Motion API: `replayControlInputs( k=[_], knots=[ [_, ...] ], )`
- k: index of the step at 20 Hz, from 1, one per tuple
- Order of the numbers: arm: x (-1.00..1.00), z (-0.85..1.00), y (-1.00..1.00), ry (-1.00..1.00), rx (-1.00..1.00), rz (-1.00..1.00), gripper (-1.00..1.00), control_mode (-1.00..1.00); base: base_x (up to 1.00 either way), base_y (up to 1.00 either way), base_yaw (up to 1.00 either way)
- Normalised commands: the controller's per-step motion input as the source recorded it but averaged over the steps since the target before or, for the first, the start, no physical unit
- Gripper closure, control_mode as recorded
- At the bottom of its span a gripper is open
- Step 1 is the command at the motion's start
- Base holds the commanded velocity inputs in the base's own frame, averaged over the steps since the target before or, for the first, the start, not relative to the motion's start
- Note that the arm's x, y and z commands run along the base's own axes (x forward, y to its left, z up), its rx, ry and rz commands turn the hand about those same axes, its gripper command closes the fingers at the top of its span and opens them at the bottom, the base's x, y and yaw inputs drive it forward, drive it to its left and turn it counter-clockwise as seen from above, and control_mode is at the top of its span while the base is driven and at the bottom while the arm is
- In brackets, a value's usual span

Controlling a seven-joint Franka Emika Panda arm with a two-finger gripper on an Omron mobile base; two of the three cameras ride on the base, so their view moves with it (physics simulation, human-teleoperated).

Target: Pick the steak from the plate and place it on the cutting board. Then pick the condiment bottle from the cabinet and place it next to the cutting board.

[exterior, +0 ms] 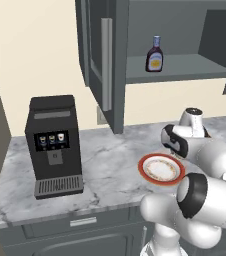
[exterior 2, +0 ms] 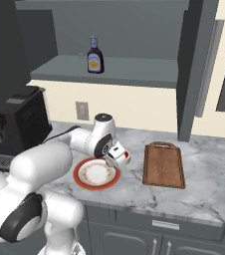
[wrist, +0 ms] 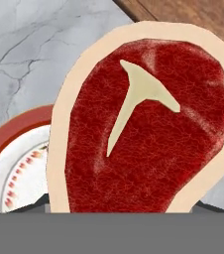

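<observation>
Steak [wrist: 148, 129] clamped in gripper [exterior 2: 120, 158], lifted just above right edge of plate [exterior 2: 80, 178] on table – cutting board [exterior 2: 163, 164] near to the right, condiment bottle [exterior: 155, 55] upright on cabinet shelf [exterior: 195, 67]

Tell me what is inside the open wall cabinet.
One dark sauce bottle with a yellow label stands upright on the grey shelf of the cabinet. Both ends of the shelf are in view.

The plate [exterior 2: 97, 174] lies left of the cutting board [exterior 2: 164, 165]; the condiment bottle [exterior 2: 95, 56] stands in the cabinet [exterior 2: 134, 69].
</observation>
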Motion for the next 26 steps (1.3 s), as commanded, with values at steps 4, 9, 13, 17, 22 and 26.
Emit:
replayControlInputs(
  k=[4,9,13,17,22,26],
  knots=[
    [0.0,0.07,-0.29,0.0,0.0,-0.04,1.0,-1.0,0.0,0.0,0.0],
    [0.0,0.06,-0.28,0.0,0.0,-0.03,1.0,-1.0,0.0,0.0,0.0],
    [0.02,0.03,-0.29,0.0,0.0,-0.04,1.0,-1.0,0.0,0.0,0.0],
    [0.06,0.0,-0.32,0.0,0.0,-0.03,1.0,-1.0,0.0,0.0,0.0],
    [0.07,0.0,-0.33,0.0,0.0,-0.02,1.0,-1.0,0.0,0.0,0.0],
    [0.1,0.0,-0.31,0.0,0.0,-0.02,1.0,-1.0,0.0,0.0,0.0]
  ],
)
